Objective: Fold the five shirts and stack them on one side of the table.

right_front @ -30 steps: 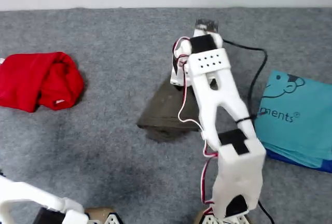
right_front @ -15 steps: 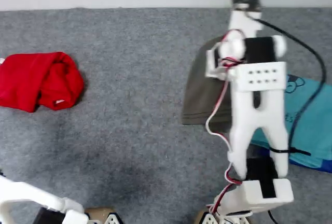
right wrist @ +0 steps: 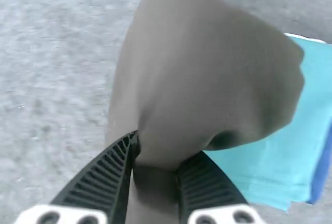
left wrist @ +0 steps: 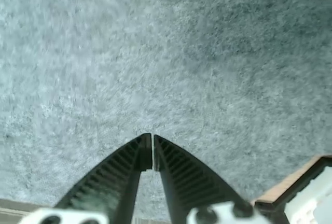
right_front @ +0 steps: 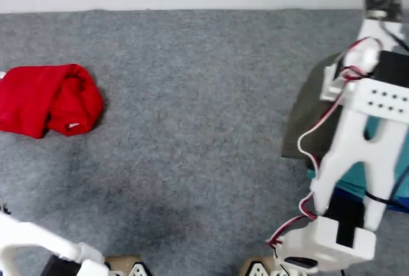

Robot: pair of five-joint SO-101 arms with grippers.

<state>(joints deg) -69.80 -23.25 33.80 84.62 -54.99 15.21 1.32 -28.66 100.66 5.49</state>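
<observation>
My right gripper (right wrist: 155, 154) is shut on a folded olive-brown shirt (right wrist: 207, 89) and holds it over the edge of the teal shirt (right wrist: 270, 167). From above, the olive-brown shirt (right_front: 308, 119) hangs at the table's right side, partly behind the white right arm (right_front: 358, 154), with the teal shirt (right_front: 348, 183) under it. A crumpled red shirt (right_front: 50, 100) lies at the far left. My left gripper (left wrist: 152, 140) is shut on nothing, low over bare grey carpet.
Grey carpet (right_front: 192, 129) covers the table between the red shirt and the right-hand pile. A blue layer (right wrist: 322, 167) peeks out beneath the teal shirt. The left arm's white link (right_front: 38, 244) crosses the near left corner.
The right arm has swung to the right, carrying the olive-brown shirt from the table's middle to above the teal shirt. The red shirt and left arm have not moved.
</observation>
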